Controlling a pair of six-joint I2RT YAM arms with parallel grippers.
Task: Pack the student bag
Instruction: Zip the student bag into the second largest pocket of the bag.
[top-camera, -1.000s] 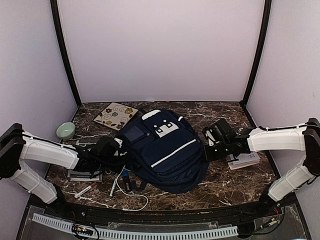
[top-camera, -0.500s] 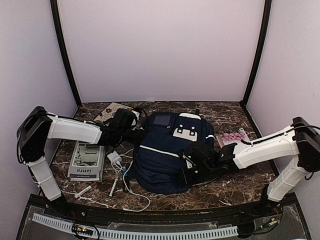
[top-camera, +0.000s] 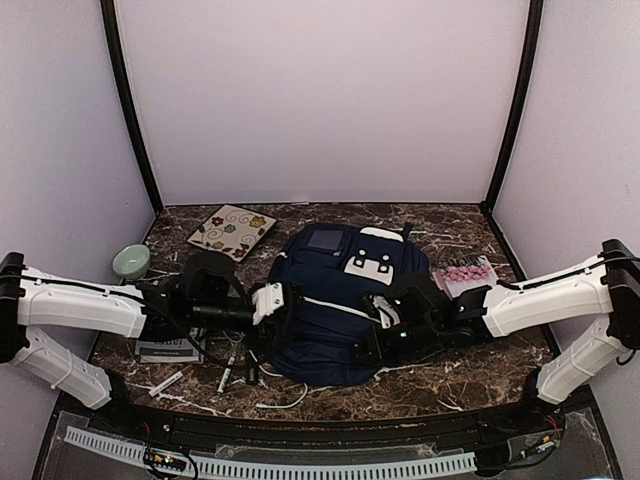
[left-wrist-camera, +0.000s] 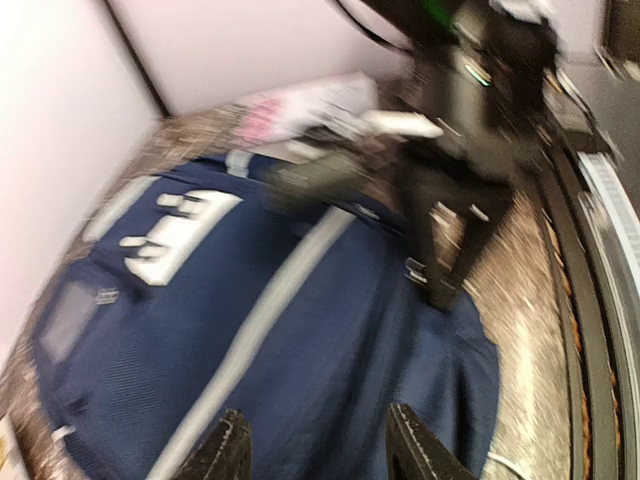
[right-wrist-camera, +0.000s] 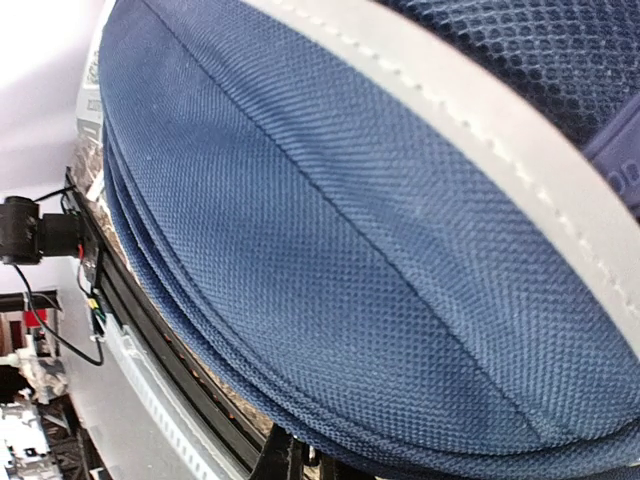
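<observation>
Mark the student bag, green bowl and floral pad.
student bag (top-camera: 325, 272): top view, navy front panel.
green bowl (top-camera: 131, 262): top view, its bare inside.
floral pad (top-camera: 232, 231): top view, middle of cover.

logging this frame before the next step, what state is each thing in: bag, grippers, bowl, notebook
student bag: lying flat, front up, no open zip visible
left gripper: open, over the bag, holding nothing
right gripper: shut, against the bag's lower part
bowl: upright
floral notebook: closed, flat
</observation>
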